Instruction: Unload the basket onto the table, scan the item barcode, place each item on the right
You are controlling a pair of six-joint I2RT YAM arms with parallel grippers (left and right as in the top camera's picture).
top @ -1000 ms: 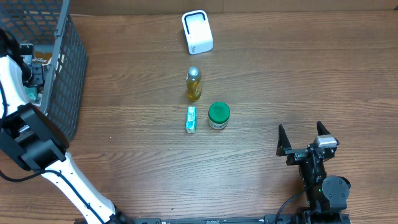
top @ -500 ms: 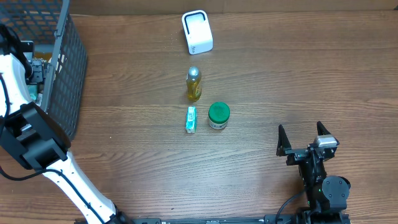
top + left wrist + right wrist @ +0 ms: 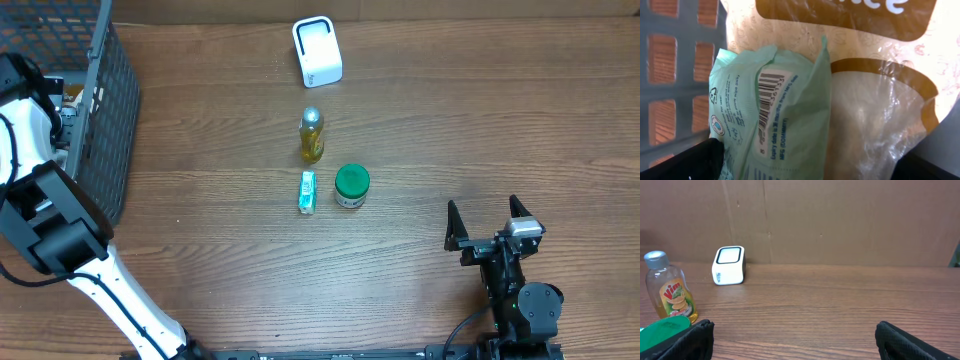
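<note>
Wood table (image 3: 450, 120); bottle (image 3: 670, 292) labelled "Vim"; pouch (image 3: 775, 115) barcode (image 3: 771, 100).

Brown wood-grain tabletop (image 3: 520, 120), evenly lit. Flat brown cardboard wall (image 3: 850, 220) stands along its far edge, vertical seams visible.

Scanner (image 3: 317, 52) far centre of table (image 3: 500, 120); bottle (image 3: 311, 135) before it; nearer, tube (image 3: 307, 191) left of jar (image 3: 351, 186). Basket (image 3: 110, 110) at left edge, pouch (image 3: 775, 110) atop bag (image 3: 875, 125) inside
</note>
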